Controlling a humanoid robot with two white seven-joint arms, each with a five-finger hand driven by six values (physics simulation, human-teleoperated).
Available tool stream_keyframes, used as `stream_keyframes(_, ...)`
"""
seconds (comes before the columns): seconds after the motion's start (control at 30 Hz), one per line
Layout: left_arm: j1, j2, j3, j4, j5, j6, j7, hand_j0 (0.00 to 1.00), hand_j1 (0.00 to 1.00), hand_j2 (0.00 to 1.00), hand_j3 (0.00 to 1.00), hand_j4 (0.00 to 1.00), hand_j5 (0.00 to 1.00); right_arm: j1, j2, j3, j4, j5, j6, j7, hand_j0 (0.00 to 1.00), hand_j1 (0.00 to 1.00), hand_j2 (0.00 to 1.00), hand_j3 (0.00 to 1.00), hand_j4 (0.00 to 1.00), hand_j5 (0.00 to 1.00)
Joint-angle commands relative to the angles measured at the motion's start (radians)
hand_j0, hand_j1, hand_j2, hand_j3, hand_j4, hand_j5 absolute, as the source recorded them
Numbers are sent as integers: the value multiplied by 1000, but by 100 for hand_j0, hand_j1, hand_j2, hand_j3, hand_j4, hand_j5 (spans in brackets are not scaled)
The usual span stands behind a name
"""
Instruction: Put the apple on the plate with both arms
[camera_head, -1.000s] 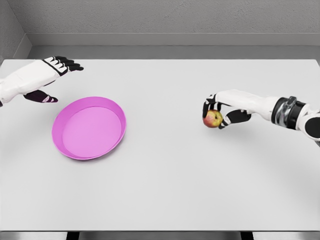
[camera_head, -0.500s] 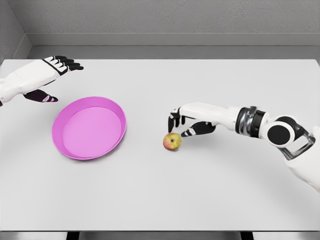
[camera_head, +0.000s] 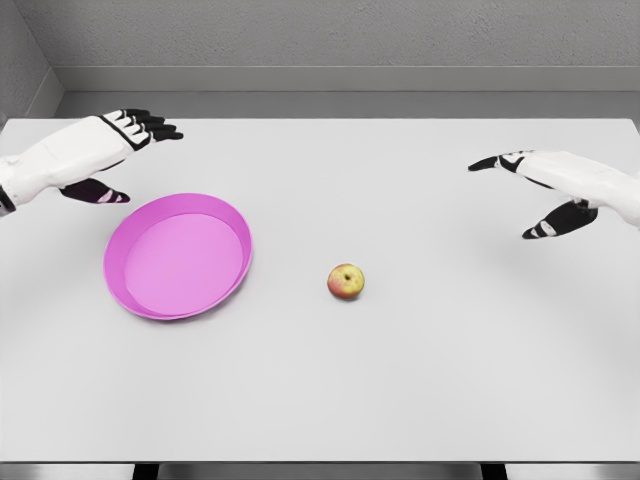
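Pink plate (camera_head: 178, 256) sits on the left half of the white table (camera_head: 400, 380), nothing in it. Apple (camera_head: 345, 281) rests on the tabletop to the right of the plate, apart from its rim, stem end up. Left hand (camera_head: 100, 160) hovers above the plate's far-left edge, fingers spread, holding nothing. Right hand (camera_head: 555, 185) hangs at the right side, well apart from the apple, fingers extended and empty.

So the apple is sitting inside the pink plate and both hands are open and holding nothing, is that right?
Not quite. The head view shows the apple lying on the table, to the right of the pink plate and apart from it. The rest holds: the left hand and right hand are open and hold nothing.
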Motion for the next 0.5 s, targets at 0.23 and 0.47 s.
stream_keyframes(0.23, -84, -196, -74, -185, -1, 0, -231, 100, 100, 100, 100, 100, 100, 20, -54, -61, -1, -9, -155, -1, 100, 100, 100, 100, 100, 100)
stream_keyframes(0.47, -186, -306, -270, -184, -42, 0, -293, 100, 100, 100, 100, 100, 100, -12, -35, -62, -1, -11, -142, -1, 100, 100, 100, 100, 100, 100)
